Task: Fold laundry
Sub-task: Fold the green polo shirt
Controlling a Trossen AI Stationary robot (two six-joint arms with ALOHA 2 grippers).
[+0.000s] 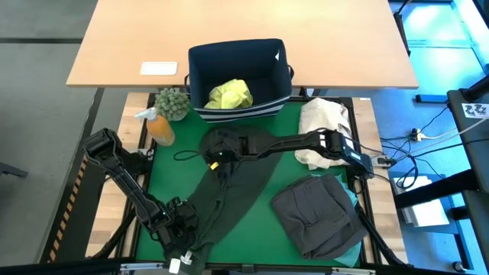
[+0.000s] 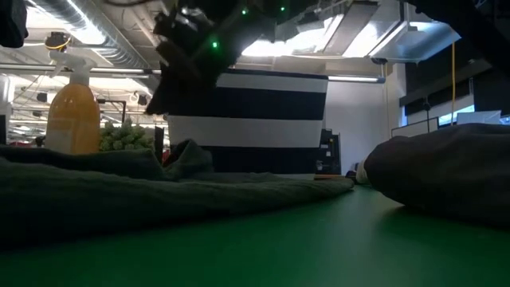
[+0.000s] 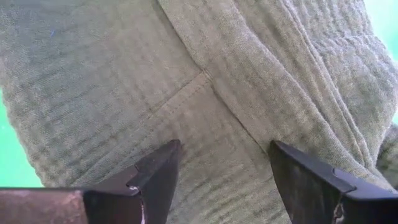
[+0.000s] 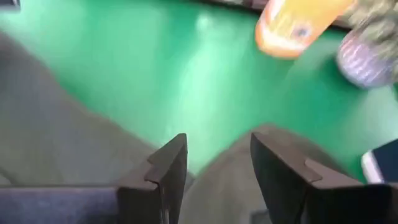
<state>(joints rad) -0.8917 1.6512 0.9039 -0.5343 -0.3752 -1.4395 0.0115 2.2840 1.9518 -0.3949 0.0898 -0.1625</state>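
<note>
From above, the dark olive garment [image 1: 229,191] stretches across the green mat [image 1: 176,172] (yellow-green shirt [image 1: 228,94] in the navy bin [image 1: 200,72]). Left wrist view: left gripper [image 3: 221,171] spread, empty, over the garment. Right wrist view: right gripper [image 4: 217,165] parted, grasping nothing.

Dark olive garment [image 1: 229,191] lies stretched diagonally across the green mat, its top end bunched near the bin. Charcoal grey garment [image 1: 317,214] sits folded at right over turquoise cloth [image 1: 353,248]. Yellow-green shirt [image 1: 228,95] lies crumpled inside the bin.
</note>
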